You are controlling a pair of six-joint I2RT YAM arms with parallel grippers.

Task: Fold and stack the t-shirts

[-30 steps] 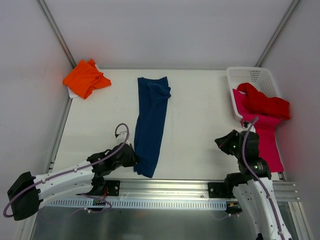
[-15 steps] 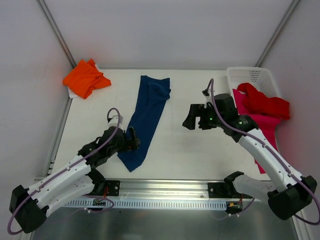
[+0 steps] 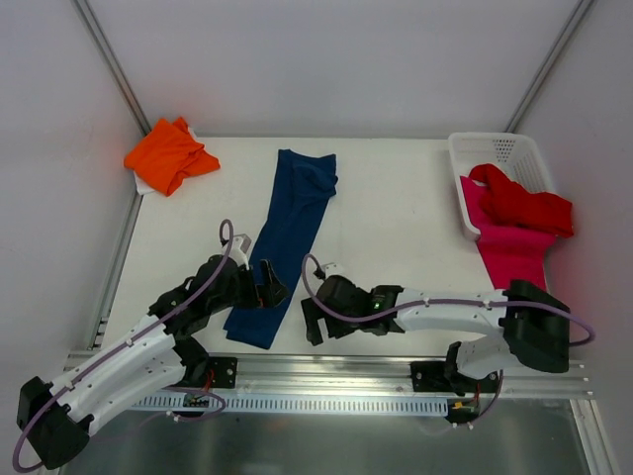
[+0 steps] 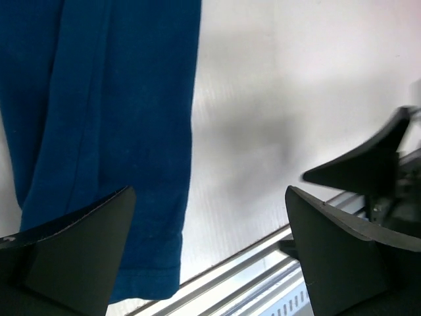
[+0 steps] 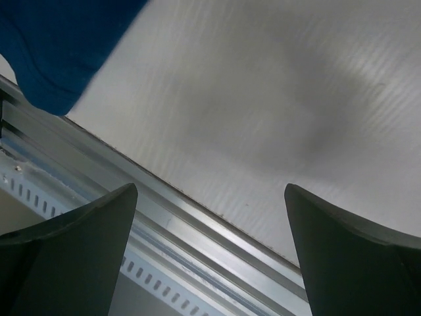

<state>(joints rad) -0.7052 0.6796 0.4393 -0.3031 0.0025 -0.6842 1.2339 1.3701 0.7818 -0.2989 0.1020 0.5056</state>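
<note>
Top view: navy blue t-shirt, one, folded lengthwise into a long strip, lying aslant from the middle of the table's far edge down to its near edge; left arm with its jaws wide open over the strip's near end, gripping nothing; right arm stretched along the near edge, its jaws likewise spread and empty just beside the hem, probably so that each may take a near corner and fold the strip away from the bases; orange t-shirt, one, bunched at the far left corner, seemingly set aside as the start of the stack; white mesh basket, one, at the far right corner, holding the unfolded stock; red t-shirt, one, heaped on it; magenta-pink t-shirt, one, spilling down the right edge. Left wrist view: navy cloth under the left finger, bare table under the right, jaws apart. Right wrist view: only the hem corner of the navy cloth at the upper left; jaws apart over the bare near edge. Tally: four t-shirts, two arms.
</note>
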